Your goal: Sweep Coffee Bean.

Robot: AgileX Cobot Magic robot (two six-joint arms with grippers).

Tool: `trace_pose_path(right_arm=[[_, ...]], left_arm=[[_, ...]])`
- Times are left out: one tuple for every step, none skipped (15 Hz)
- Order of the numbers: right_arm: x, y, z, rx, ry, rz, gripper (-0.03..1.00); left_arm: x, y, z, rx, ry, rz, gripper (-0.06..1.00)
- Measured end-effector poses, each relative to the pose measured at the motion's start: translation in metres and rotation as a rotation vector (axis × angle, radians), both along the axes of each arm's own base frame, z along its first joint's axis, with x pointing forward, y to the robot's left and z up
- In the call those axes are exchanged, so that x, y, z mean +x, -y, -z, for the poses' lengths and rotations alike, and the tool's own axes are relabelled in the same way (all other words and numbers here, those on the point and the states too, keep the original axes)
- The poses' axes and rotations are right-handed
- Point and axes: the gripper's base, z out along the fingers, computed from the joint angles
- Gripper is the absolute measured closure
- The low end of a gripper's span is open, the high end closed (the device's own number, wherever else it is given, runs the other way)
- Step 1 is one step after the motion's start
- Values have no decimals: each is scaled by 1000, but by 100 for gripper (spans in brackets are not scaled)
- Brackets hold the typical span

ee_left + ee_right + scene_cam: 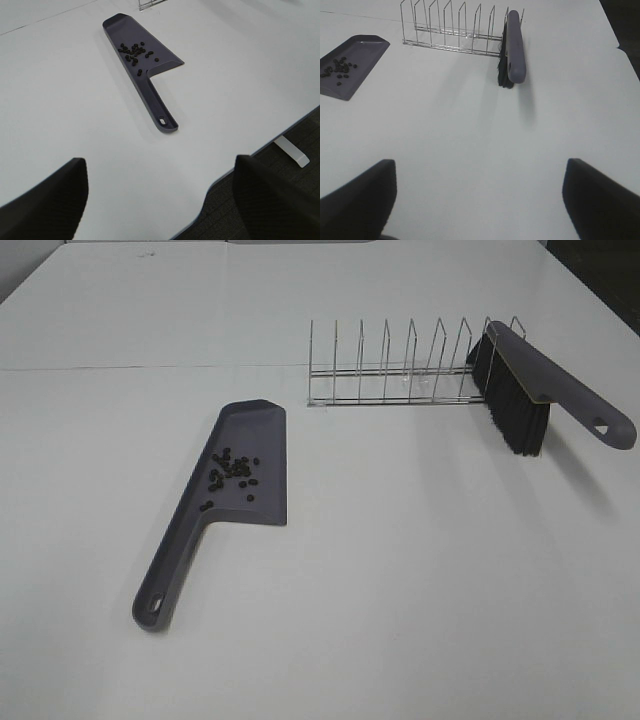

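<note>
- Both pincers, left pincer [160, 200] and right pincer [480, 200], hover wide open and empty over the white surface [400, 590].
- The tiny dark oval coffee beans [231, 472] lie clustered in the flat grey plastic dustpan [262, 430]; light, hard and likely to roll.
- Farthest, the grey black-bristled brush [530, 380] leans on the wire rack [400, 370]; its stiff handle looks the place to grip.

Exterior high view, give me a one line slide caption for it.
Coffee beans gathered in a grey dustpan on a white table, with the brush resting in a wire rack.
</note>
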Motion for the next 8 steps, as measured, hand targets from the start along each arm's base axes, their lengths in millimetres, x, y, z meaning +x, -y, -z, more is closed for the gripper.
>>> trace_pose_path(right_arm=[[0,0,0,0,0,0,21],[0,0,0,0,0,0,21],[0,0,0,0,0,0,21],[0,0,0,0,0,0,21],[0,0,0,0,0,0,21],[0,0,0,0,0,0,21],[0,0,0,0,0,0,21],[0,0,0,0,0,0,21]], left_arm=[[0,0,0,0,0,0,22],[0,0,0,0,0,0,22],[0,0,0,0,0,0,22],[0,0,0,0,0,0,22],[0,0,0,0,0,0,22],[0,0,0,0,1,0,22],[0,0,0,-1,3,-13,22],[0,0,0,-1,3,-49,22]])
